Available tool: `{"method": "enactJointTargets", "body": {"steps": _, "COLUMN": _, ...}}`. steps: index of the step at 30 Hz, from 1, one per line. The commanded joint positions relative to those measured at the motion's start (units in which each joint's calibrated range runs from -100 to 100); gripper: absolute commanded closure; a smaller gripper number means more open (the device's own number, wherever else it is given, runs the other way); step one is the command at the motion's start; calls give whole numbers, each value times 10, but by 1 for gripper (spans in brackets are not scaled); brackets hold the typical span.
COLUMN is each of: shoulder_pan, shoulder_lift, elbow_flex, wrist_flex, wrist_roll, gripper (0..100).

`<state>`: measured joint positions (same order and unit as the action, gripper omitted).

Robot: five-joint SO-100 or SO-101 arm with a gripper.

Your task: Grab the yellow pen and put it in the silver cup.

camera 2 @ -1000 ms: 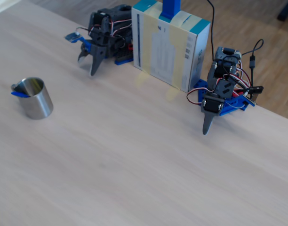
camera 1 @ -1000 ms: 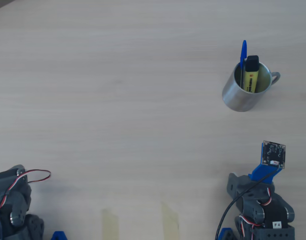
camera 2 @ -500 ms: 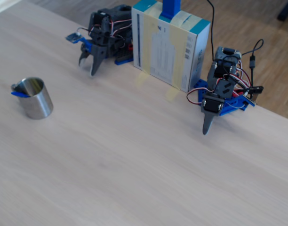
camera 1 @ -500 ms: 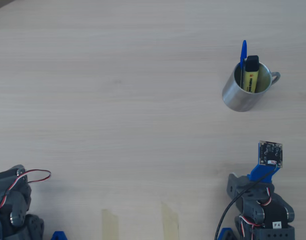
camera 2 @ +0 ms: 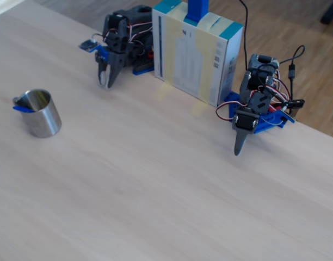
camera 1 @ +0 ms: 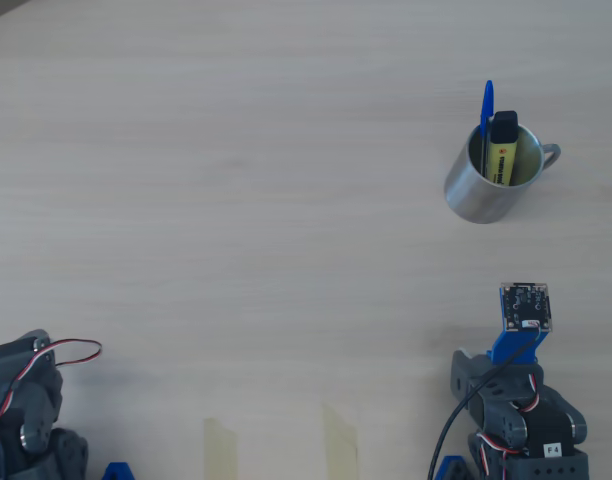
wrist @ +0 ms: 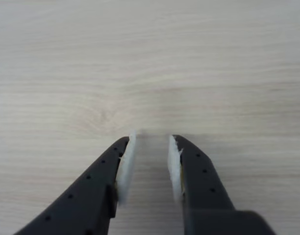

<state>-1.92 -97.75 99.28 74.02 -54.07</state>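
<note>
Overhead view: my arm's base is cut off by the bottom edge. Fixed view: the silver cup (camera 2: 42, 116) hides the yellow pen (camera 1: 503, 150); the blue pen (camera 2: 23, 109) shows only at the rim. Barrel print too small to read.

A pale wood-grain pattern is shown across the counter (camera 1: 236, 150). The silver cup (camera 1: 478, 195) is seen in brushed steel, with the yellow pen (camera 1: 503, 150), black-capped and printed in dark lettering, and a blue ballpoint pen (camera 1: 486, 110) inside. The gripper (wrist: 151, 164) is rendered in black, with white pads (wrist: 125, 164) lining its fingers.
</note>
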Motion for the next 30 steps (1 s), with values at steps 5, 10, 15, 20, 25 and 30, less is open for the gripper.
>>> {"method": "enactJointTargets", "body": {"steps": 5, "shoulder_pan": 1, "shoulder_lift": 3, "elbow_flex": 4, "wrist_flex": 13, "wrist_roll": 3, "gripper": 98}}
{"method": "enactJointTargets", "body": {"steps": 10, "shoulder_pan": 0, "shoulder_lift": 3, "elbow_flex": 4, "wrist_flex": 12, "wrist_roll": 3, "gripper": 98}}
{"method": "enactJointTargets", "body": {"steps": 15, "shoulder_pan": 1, "shoulder_lift": 3, "elbow_flex": 4, "wrist_flex": 12, "wrist_roll": 2, "gripper": 98}}
{"method": "enactJointTargets", "body": {"steps": 20, "shoulder_pan": 5, "shoulder_lift": 6, "elbow_flex": 4, "wrist_flex": 13, "wrist_roll": 1, "gripper": 98}}
{"method": "enactJointTargets", "body": {"steps": 25, "shoulder_pan": 5, "shoulder_lift": 6, "elbow_flex": 4, "wrist_flex": 13, "wrist_roll": 1, "gripper": 98}}
{"method": "enactJointTargets", "body": {"steps": 30, "shoulder_pan": 5, "shoulder_lift": 7, "elbow_flex": 4, "wrist_flex": 13, "wrist_roll": 1, "gripper": 98}}
